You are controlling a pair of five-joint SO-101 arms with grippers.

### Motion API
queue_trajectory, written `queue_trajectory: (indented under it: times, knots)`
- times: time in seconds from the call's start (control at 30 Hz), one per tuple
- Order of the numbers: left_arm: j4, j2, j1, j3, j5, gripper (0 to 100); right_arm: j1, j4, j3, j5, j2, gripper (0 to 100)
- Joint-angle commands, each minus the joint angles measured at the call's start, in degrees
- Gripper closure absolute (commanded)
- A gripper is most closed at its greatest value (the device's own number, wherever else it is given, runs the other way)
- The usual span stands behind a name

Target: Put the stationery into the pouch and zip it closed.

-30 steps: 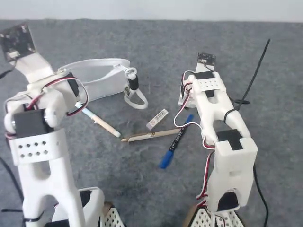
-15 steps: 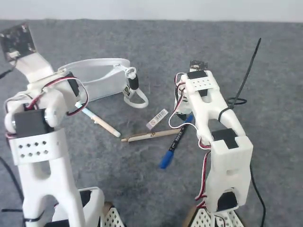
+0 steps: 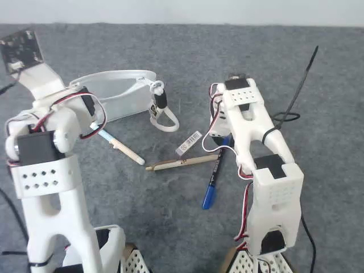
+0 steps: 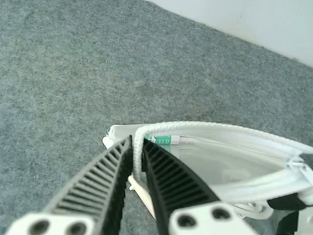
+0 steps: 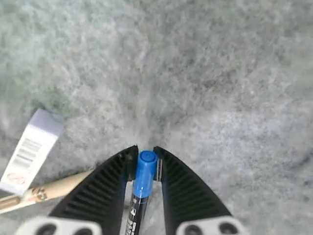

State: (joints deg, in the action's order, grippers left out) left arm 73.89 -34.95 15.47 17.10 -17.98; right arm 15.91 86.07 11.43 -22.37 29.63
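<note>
change: right gripper has come in and closed on the marker. The marker has swung from a slant to nearly in line with the right arm.
meaning: judging by that, the grasp is made and the first item is in hand. Lift and carry to the pouch come next; a white item with a green label is already in it.
right tool: jaws nearly together, clamped on the marker's blue end.
left tool: left gripper is all but closed, pinching the rim at the pouch's end.
marker position: on the grey mat under the right arm's front, just beside the wooden pencil and near the barcode tag.
marker axis: long axis runs from the jaws back toward the arm bases. The free blue cap is at the base end, leaning slightly toward the left arm.
contact: can't tell whether the free end is off the mat.
pouch: open-mouthed, zip undone, lying by the left arm and well apart from the marker.
alignment: marker axis is not aimed at the mouth, so I'd expect a turn before insertion.
also waiting: pale pen, between pouch and pencil.
</note>
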Motion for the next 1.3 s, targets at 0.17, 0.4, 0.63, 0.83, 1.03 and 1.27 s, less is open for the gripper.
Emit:
queue_trajectory:
  times: [0.17,0.4,0.63,0.83,1.03,1.27]
  knots:
    - [-1.58,-0.35,0.09,-0.31,-0.44,99,2.68,9.54,8.97,-0.18,-9.10,99.2]
    - [-1.58,-0.35,-0.18,0.04,-0.44,99,5.32,13.76,9.23,-0.18,-17.89,99.2]
    - [-1.58,-0.35,-0.18,0.13,-0.44,99,7.69,16.13,8.88,-0.09,-24.75,99.2]
    - [-1.58,-0.35,-0.18,0.13,-0.53,99,10.33,15.78,4.04,5.19,-31.25,99.2]
    - [-1.58,-0.35,-0.18,0.13,-0.53,99,11.12,15.52,0.44,5.80,-39.25,99.2]
    - [-1.58,-0.35,-0.18,0.13,-0.53,99,17.27,15.43,-3.96,5.89,-49.19,99.2]
